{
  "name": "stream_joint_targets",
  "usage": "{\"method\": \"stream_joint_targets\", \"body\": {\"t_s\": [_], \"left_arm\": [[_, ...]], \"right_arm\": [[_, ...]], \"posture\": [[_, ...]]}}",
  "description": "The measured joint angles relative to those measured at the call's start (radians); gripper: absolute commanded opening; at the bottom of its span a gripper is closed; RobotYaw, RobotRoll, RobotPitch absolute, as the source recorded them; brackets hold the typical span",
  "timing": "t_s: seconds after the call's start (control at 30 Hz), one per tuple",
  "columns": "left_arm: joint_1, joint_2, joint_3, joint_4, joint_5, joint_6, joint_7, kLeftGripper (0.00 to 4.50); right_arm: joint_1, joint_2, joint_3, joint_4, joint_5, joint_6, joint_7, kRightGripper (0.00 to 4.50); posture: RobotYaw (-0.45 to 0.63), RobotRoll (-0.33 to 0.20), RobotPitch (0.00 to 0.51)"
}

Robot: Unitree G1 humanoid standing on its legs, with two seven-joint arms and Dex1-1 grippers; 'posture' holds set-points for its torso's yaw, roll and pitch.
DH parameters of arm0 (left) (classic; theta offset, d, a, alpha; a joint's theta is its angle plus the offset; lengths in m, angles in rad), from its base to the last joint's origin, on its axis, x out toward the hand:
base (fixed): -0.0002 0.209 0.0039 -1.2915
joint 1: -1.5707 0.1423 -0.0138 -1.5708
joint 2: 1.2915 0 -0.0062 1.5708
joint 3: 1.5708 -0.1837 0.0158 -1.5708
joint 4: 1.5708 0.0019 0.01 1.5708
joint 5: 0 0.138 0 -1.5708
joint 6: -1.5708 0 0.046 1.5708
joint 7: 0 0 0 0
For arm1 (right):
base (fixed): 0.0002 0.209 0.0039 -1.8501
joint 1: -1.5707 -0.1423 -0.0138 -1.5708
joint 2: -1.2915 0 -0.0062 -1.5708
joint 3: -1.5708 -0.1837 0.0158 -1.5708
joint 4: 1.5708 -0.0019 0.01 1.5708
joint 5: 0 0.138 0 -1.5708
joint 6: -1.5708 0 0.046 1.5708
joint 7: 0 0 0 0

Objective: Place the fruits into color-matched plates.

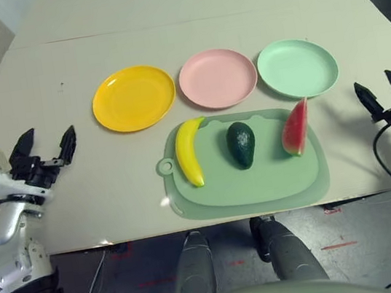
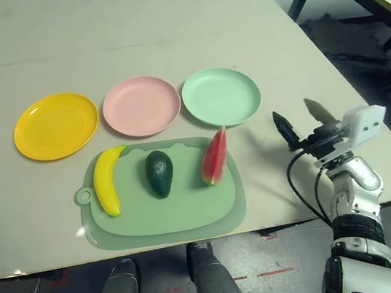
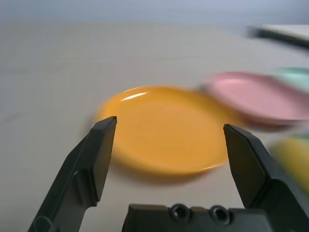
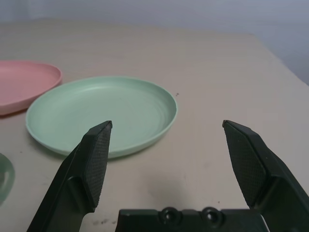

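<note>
Fruits sit on the mat (image 1: 259,181): banana (image 1: 189,151), avocado (image 1: 241,144), watermelon wedge (image 1: 297,128). Yellow plate (image 1: 133,98), pink plate (image 1: 218,77), green plate (image 1: 297,67) lie just beyond. Left gripper (image 1: 43,148) and right gripper (image 2: 302,120) hover spread wide, holding nothing.

Blurred yellow plate (image 3: 166,130) and pink plate (image 3: 260,96) beyond the left pincer (image 3: 169,145); mint plate (image 3: 295,76) edge-cut.

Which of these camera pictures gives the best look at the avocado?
The left eye view: the avocado lies whole and unblocked on the green mat, between banana and watermelon wedge. The right eye view shows it equally whole.
</note>
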Motion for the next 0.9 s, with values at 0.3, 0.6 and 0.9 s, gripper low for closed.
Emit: {"method": "stream_joint_targets", "body": {"t_s": [0.3,0.6,0.9], "left_arm": [[0.012,0.19,-0.165,-0.112,-0.052,0.122,-0.43,4.5],[-0.112,0.154,-0.253,-0.012,0.039,0.031,-0.503,4.5],[-0.126,0.117,-0.279,0.061,0.106,-0.059,-0.529,4.5]], "right_arm": [[-0.307,-0.406,0.285,-0.178,-0.121,0.254,0.377,4.49],[-0.63,-0.37,0.706,-0.233,-0.321,0.078,0.702,4.49],[-0.774,-0.368,1.008,-0.205,-0.354,-0.134,0.707,4.49]], "posture": [[-0.08,0.0,0.252],[-0.07,0.0,0.233],[-0.02,0.0,0.229]]}}
